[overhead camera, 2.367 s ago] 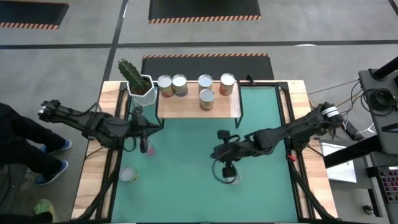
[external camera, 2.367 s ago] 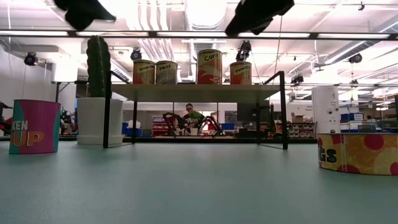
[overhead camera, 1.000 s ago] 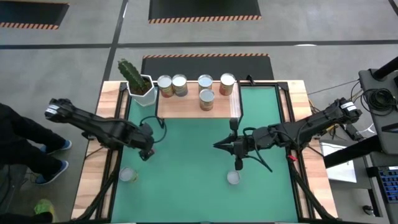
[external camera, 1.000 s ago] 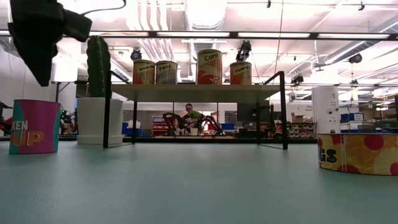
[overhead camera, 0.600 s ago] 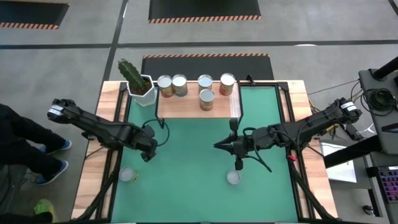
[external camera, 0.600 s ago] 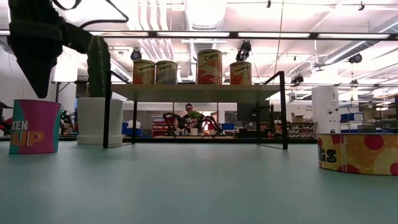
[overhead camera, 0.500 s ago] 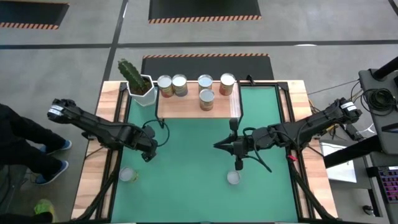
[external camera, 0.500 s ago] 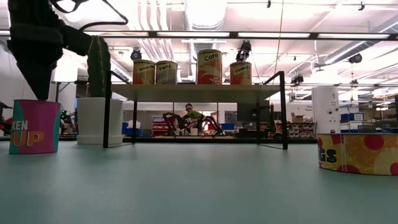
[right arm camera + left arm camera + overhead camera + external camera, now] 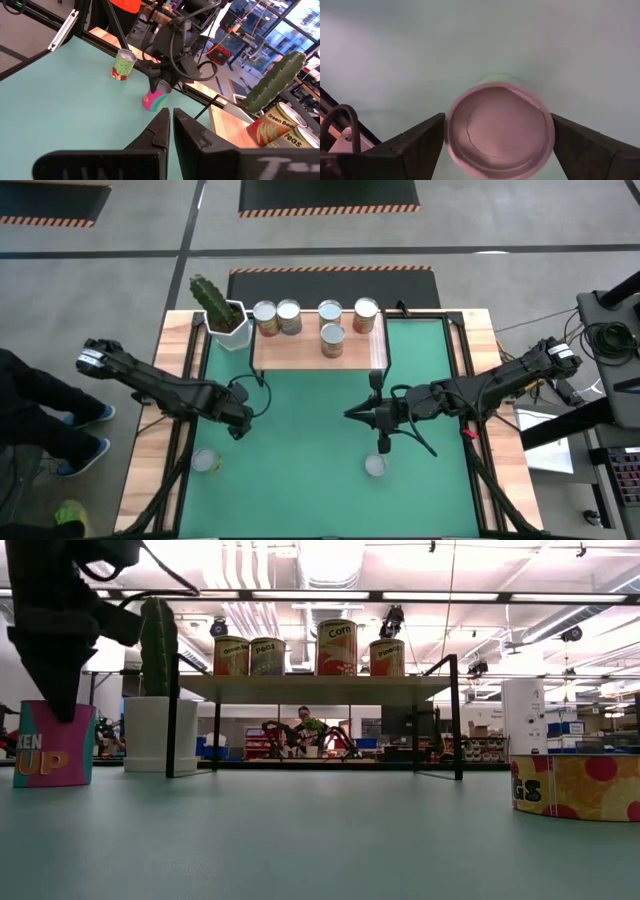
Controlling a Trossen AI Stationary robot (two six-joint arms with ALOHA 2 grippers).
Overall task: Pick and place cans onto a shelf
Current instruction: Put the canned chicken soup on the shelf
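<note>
**Left gripper astride pink can; five cans on shelf**

We find the left gripper [image 9: 238,427] lowered over a pink can [image 9: 499,131] near the table's [image 9: 300,480] left edge. In the left wrist view the fingers [image 9: 417,145] stand apart, one on each side of the can's rim; we cannot tell whether they touch it. The low view shows the gripper [image 9: 55,690] directly above the can [image 9: 52,757], and the right wrist view shows the same can [image 9: 156,99] standing upright on the green mat beneath it.

The right gripper [image 9: 352,415] hangs over the middle of the table, fingers [image 9: 162,130] pressed together and holding nothing.

The shelf [image 9: 300,352] stands against the table's far edge. It carries five cans [image 9: 332,338]: four in a row along its far edge and one in front of them. A cactus pot [image 9: 228,326] sits at the table's far left corner, just beside the shelf.

Two further cans stand on the mat: one [image 9: 206,461] near the left edge, towards the near left corner, and one [image 9: 375,466] near the middle, just nearer than the right gripper.
</note>
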